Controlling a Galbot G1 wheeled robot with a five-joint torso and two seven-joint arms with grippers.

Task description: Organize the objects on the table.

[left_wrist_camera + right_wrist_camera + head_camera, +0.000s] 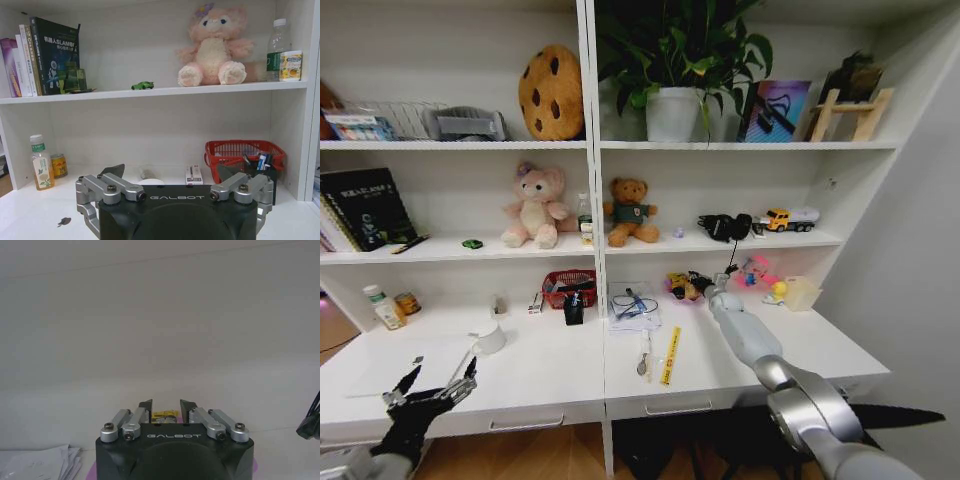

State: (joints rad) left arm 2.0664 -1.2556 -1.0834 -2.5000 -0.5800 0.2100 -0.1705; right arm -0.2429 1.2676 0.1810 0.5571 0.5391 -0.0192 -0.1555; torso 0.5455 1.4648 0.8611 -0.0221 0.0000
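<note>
Left hand point(432, 385) spread, lower left; right hand point(167, 414) part-open around yellow toy point(165, 414); pens point(669, 356), clutter left on tabletop point(550, 375).

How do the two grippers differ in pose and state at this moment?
The left gripper hovers high over the near left edge of the long white desk, fingers spread wide and empty. The right gripper is stretched to the desk's back, fingers narrowed around a small yellow object. Both are black with silver linkages.

Worktop point(550, 375): smooth white laminate, slight sheen. Basket point(235, 150): red plastic mesh. Plush bear point(214, 45): pink fuzzy cloth. Left hand point(172, 182): matt black casing, brushed metal linkages. Papers point(40, 460): white, matt.
</note>
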